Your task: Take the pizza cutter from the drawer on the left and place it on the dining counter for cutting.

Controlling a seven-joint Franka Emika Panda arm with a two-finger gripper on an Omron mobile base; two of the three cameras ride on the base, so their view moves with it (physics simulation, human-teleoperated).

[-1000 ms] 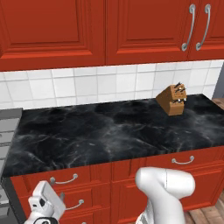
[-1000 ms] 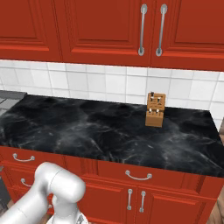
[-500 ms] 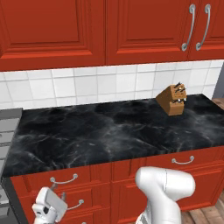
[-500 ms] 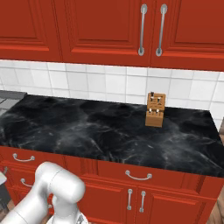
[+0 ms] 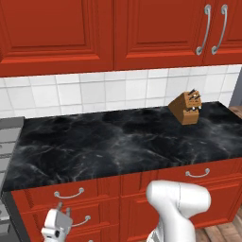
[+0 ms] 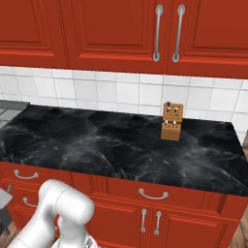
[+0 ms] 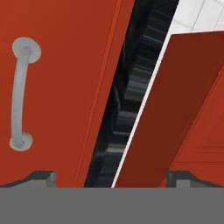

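Left base view: veined black marble countertop point(image 5: 118, 142) under glossy red cupboards, and a wooden knife block point(image 5: 186, 108) sits far right. The tool point(image 5: 57, 226) has dropped lower since a second ago, just beside the closed red drawer point(image 5: 69, 194). Right base view: same slab. Hand view: jaws spread wide, empty, with a curved silver handle point(image 7: 19, 94) ahead on the left.

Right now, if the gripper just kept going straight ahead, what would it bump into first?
Probably the red drawer front: it faces the open gripper, with the silver handle off to one side. Depth is hard to judge.
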